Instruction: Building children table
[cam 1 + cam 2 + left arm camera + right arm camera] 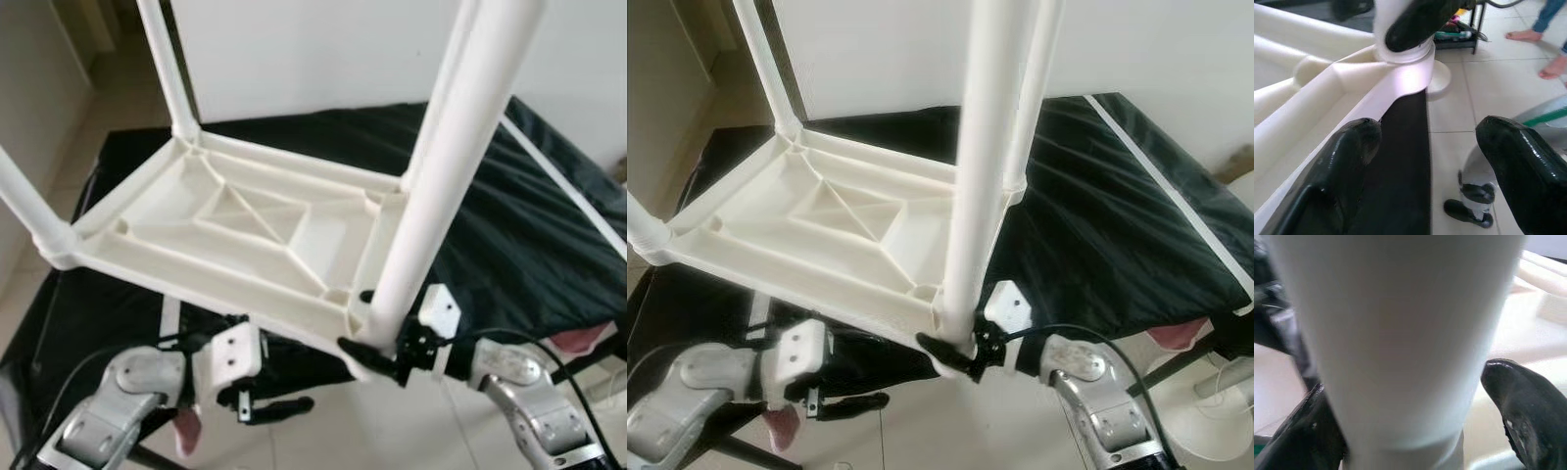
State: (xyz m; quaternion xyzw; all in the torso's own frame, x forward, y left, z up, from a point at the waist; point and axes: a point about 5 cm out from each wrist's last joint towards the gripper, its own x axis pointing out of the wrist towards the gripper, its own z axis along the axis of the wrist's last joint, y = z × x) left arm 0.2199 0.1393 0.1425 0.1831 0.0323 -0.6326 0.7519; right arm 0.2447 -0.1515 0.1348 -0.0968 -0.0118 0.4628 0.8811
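Observation:
A white plastic children's table point(245, 225) lies upside down on a black cloth, its legs pointing up. My right gripper point(377, 357) is shut on the foot of the near right leg point(441, 176), where the leg meets the corner socket. In the right wrist view the leg point(1396, 333) stands between the black fingers point(1518, 401). My left gripper point(269, 406) hangs open just below the table's near rim. In the left wrist view its fingers point(1337, 166) are spread wide, one beside the white rim point(1352, 112).
The black cloth point(509, 225) covers a low stand and carries a white strip point(568, 186) at the right. Other legs rise at the far left point(167, 64) and near left point(29, 211). A person's bare feet point(1528, 35) stand on the tiled floor beyond a rack point(1459, 34).

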